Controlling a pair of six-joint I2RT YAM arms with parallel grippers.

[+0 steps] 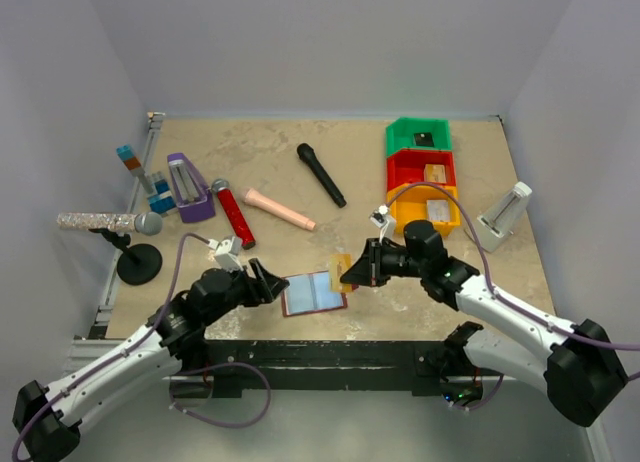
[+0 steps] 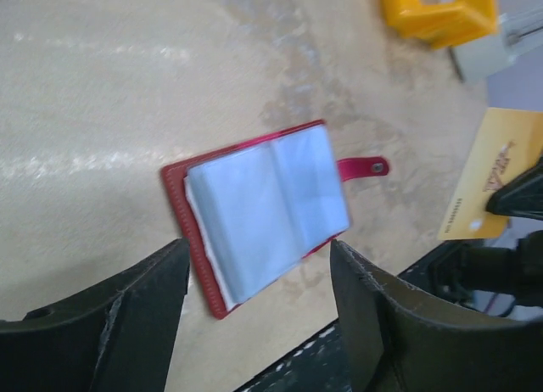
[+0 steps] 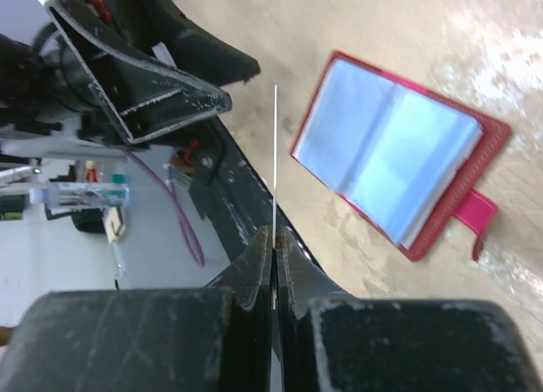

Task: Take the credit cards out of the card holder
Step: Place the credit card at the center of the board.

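The dark red card holder (image 1: 313, 293) (image 2: 263, 210) (image 3: 399, 163) lies open on the table near its front edge, pale blue sleeves up and its red tab (image 2: 365, 167) sticking out. My left gripper (image 1: 272, 282) (image 2: 259, 248) is open just left of it, a finger (image 2: 144, 299) on each side of its near corner, touching nothing. To the right of the holder my right gripper (image 1: 352, 267) (image 3: 275, 235) is shut on a tan-gold credit card (image 1: 340, 269) (image 2: 492, 176), held upright above the table. The right wrist view shows that card edge-on (image 3: 275, 154).
Green (image 1: 418, 135), red (image 1: 420, 169) and yellow (image 1: 428, 210) bins stand at the back right, each with a card inside. A white stand (image 1: 503, 217) is right of them. A black microphone (image 1: 321, 174), a red microphone (image 1: 233, 212), a pink cylinder (image 1: 280, 209), a purple object (image 1: 188, 187) and a microphone stand (image 1: 138, 262) lie further back and left.
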